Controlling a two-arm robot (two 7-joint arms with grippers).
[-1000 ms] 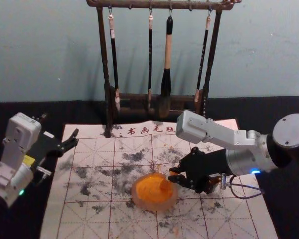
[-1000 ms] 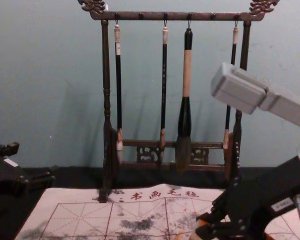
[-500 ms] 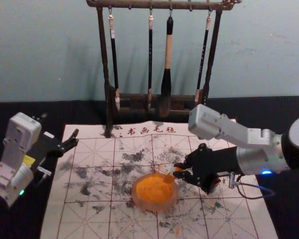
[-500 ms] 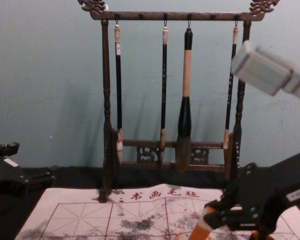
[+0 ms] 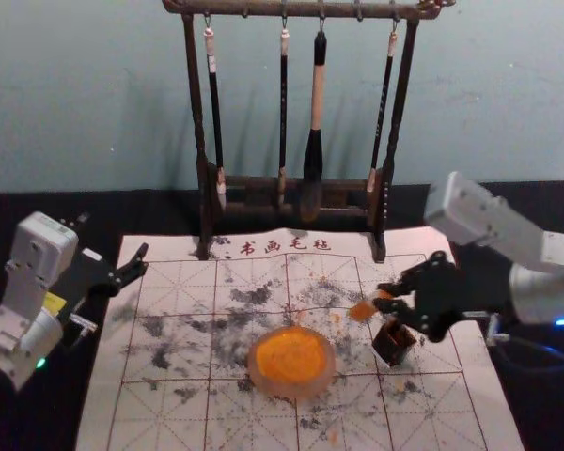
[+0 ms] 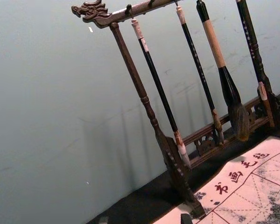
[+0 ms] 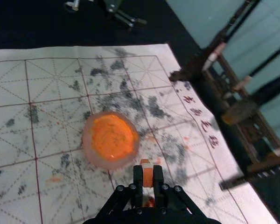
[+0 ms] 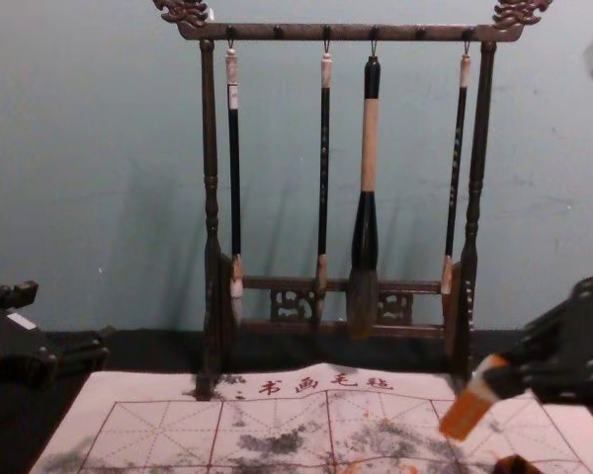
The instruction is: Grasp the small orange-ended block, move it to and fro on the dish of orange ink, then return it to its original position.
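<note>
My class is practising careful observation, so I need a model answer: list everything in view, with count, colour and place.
Small block: one, orange with a white band, held above the mat
Dish: one, pale pinkish, on the mat
Ink: one pool, orange, in the dish
Box: one, small, dark, right of the dish
Slim brushes: three, dark handles, hanging
Large brush: one, black and tan, hanging
Stand: one, dark brown, behind
Mat: one, whitish, red-gridded, smudged, on the table
Table: one, black, beneath
Wall: one, grey-blue, behind
Right gripper: one, black, gripping the block
Left gripper: one, black, open, at the left
</note>
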